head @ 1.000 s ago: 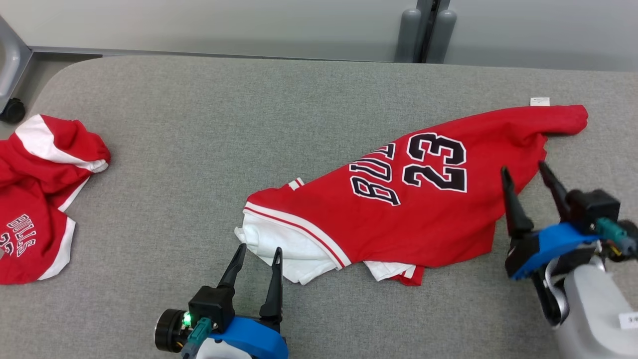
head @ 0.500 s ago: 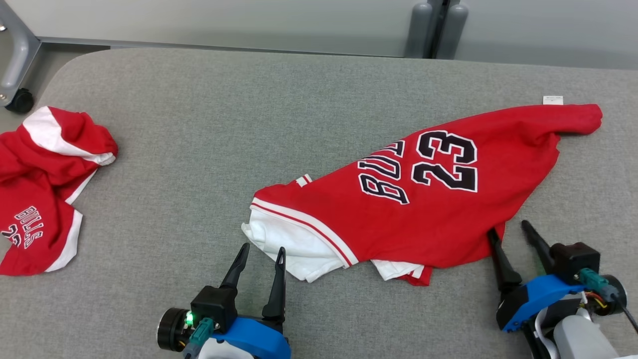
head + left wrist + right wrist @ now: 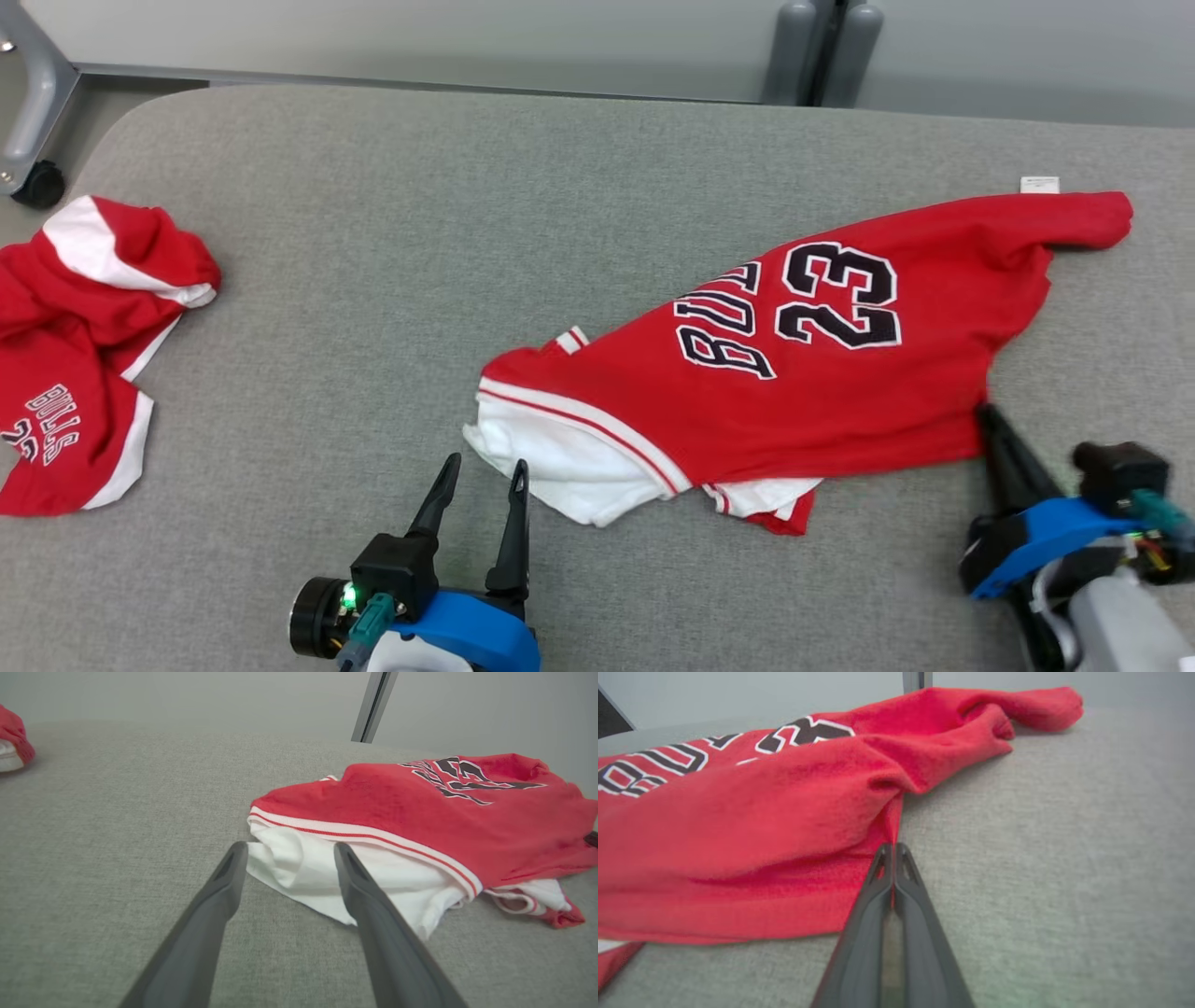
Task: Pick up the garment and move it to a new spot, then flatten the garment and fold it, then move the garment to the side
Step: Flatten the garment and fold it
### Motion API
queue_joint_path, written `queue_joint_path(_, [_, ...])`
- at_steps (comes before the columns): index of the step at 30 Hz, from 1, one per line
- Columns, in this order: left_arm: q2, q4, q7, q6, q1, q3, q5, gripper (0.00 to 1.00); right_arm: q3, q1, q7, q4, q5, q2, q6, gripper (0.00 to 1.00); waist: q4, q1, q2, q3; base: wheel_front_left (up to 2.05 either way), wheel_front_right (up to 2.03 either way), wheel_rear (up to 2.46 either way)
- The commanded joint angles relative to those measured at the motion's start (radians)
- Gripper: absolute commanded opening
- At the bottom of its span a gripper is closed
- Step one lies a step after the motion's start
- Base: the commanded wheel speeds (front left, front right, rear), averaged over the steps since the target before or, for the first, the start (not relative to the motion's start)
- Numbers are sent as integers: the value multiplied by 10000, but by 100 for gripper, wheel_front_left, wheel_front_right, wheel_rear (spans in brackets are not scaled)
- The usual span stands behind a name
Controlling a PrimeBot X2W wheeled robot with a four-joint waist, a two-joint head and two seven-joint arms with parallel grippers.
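Task item: the garment (image 3: 822, 364), a red jersey with a black "23" and lettering, lies on the grey table (image 3: 373, 280). It fills the centre and right of the head view, slanting from lower centre up to the upper right.
Lower-left end: white fabric and a red-and-white striped band are bunched there, spilling out from under the red layer.
Upper-right end: this is a narrow red tip with a small white tag (image 3: 1039, 185) just above it (whether the tag is attached cannot be told).
Right tool: the right gripper (image 3: 988, 413) sits at the lower right of the head view, with its tips at the jersey's lower-right edge.
Right grip: in the right wrist view the two dark fingers are pressed together on a sliver of red cloth, and the fabric puckers into a fold at the tips — it has the garment's edge pinched.
Left tool: the left gripper (image 3: 487, 462) is at the lower centre-left of the head view, fingers spread wide and holding nothing.
Left position: its tips are just beside the white bunched end; whether they touch the cloth cannot be told.
Other cloth: a second jersey (image 3: 84, 355), red and white, is crumpled at the left edge, well apart from the first.
Background: a caster wheel (image 3: 42, 184) is at the upper left and two grey posts (image 3: 822, 51) stand at the top.
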Motion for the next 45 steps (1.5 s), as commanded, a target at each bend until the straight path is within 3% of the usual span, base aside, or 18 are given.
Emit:
queue_joint_path(1, [-3,-6,-25,-6,-79,82,51,100,-308,110,7,-226,94,-183,-22,0,-120,0,0,-104,0,0,0])
queue_joint_path(8, [0,114,-24,-131,105,252,202,100,-1907,-33,4,-2268,-214,-257,-16,0,-699,0,0,-610,0,0,0])
queue_joint_path(15, [2,287,-24,-259,358,500,315,100,-2822,1033,5,-4315,-1592,139,-14,0,-1355,0,0,-992,0,0,0])
queue_joint_path(16, [0,287,-24,-272,387,525,328,100,-2962,1268,5,-4481,-1766,299,-14,19,-1450,0,0,-1015,0,0,0])
queue_joint_path(17, [0,291,-24,-286,427,546,346,100,-2986,1551,5,-4591,-1927,468,-14,85,-1542,0,0,-1033,0,0,0])
queue_joint_path(18, [0,314,-24,-305,472,550,362,100,-2953,1783,5,-4672,-2018,609,-13,100,-1628,0,0,-1037,0,0,0])
queue_joint_path(28, [0,553,-24,-534,89,137,324,100,-2605,2257,5,-4180,-1855,1187,-14,100,-2030,0,0,-814,0,0,0])
queue_joint_path(35, [0,1299,-24,-1292,-683,-1106,-795,100,-2044,1862,5,-3985,-1702,1198,-14,100,-2068,0,0,-480,0,0,0])
queue_joint_path(41, [11,1498,-25,-1551,-1211,-1924,-1558,100,-1824,1723,5,-3904,-1630,1115,-14,100,-2141,0,0,-218,0,0,0])
queue_joint_path(45, [8,1647,-25,-1594,-1441,-1868,-1997,100,-1797,1678,5,-3881,-1577,1085,-14,100,-2210,0,0,-127,0,0,0])
